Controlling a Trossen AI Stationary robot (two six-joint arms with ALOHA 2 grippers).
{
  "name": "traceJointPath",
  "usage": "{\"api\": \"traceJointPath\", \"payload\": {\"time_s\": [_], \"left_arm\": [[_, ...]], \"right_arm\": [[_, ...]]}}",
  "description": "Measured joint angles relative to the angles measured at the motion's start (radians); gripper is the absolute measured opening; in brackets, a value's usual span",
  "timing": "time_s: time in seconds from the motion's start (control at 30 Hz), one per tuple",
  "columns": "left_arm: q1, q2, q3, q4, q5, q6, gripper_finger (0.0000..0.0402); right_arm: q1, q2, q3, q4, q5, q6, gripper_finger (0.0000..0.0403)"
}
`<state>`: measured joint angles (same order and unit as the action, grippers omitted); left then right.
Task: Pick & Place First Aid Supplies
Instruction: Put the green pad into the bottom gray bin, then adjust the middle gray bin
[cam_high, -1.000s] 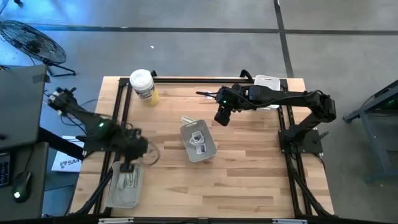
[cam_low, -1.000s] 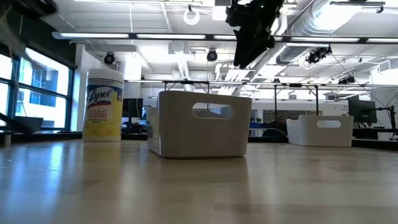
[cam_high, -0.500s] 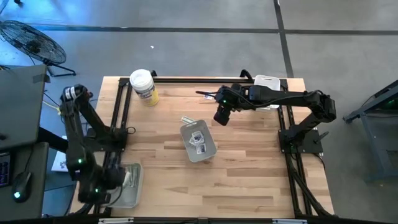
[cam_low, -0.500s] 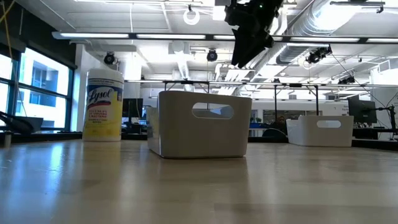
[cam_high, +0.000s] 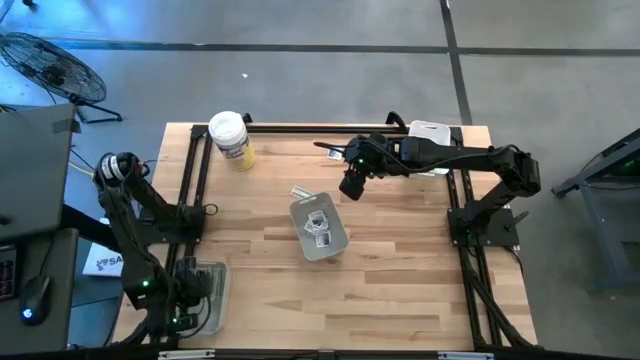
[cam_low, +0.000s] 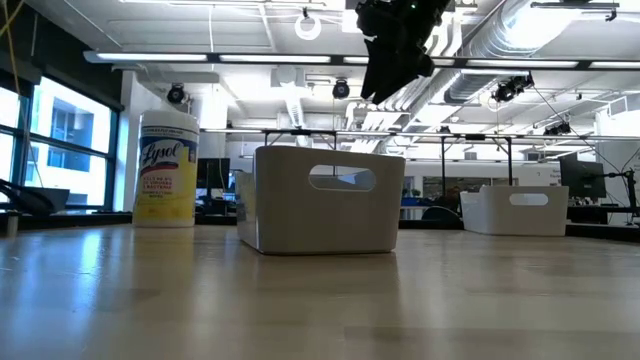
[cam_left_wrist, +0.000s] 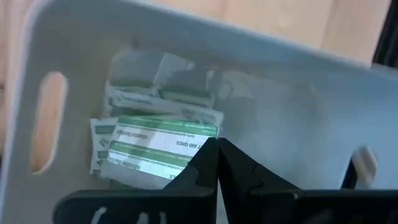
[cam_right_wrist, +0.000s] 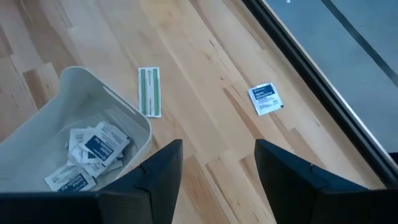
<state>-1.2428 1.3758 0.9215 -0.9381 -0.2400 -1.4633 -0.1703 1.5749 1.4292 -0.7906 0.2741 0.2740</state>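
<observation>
Over at the left front corner, left gripper (cam_left_wrist: 216, 144) pinched shut just above the green-striped strips (cam_left_wrist: 163, 142) piled in the clear tray (cam_high: 205, 300), nothing visibly caught between the tips. Mid-table, square white packets (cam_right_wrist: 93, 148) already in the grey bin (cam_high: 318, 227); one loose strip (cam_right_wrist: 150, 91) and one stray packet (cam_right_wrist: 265, 99) on bare wood just beyond it. Further right, right gripper (cam_right_wrist: 214, 167) half open and empty, hovering above those strays: seemingly mid-collection, next likely a descent onto one.

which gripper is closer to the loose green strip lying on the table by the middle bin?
Right. The right gripper hangs open just beyond the green strip, which lies beside the middle bin. The left gripper is shut over the tray at the table's near left corner.
</observation>
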Motion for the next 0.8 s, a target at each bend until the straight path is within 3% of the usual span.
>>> {"api": "traceJointPath", "payload": {"time_s": [0.13, 0.43, 0.57, 0.8], "left_arm": [[0.024, -0.001, 0.000, -0.003, 0.018, -0.031, 0.0024], [0.108, -0.024, 0.000, -0.090, 0.123, 0.110, 0.0137], [0.155, -0.097, 0.001, -0.138, 0.008, 0.224, 0.0160], [0.214, -0.277, -0.036, -0.292, -0.358, 0.307, 0.0162]], "right_arm": [[0.000, 0.000, 0.000, -0.001, -0.006, 0.038, 0.0195], [0.001, 0.000, 0.000, -0.006, -0.073, 0.065, 0.0195], [0.001, 0.000, 0.000, -0.006, -0.085, 0.052, 0.0195], [0.001, 0.000, -0.059, 0.084, -0.062, 0.014, 0.0195]]}}
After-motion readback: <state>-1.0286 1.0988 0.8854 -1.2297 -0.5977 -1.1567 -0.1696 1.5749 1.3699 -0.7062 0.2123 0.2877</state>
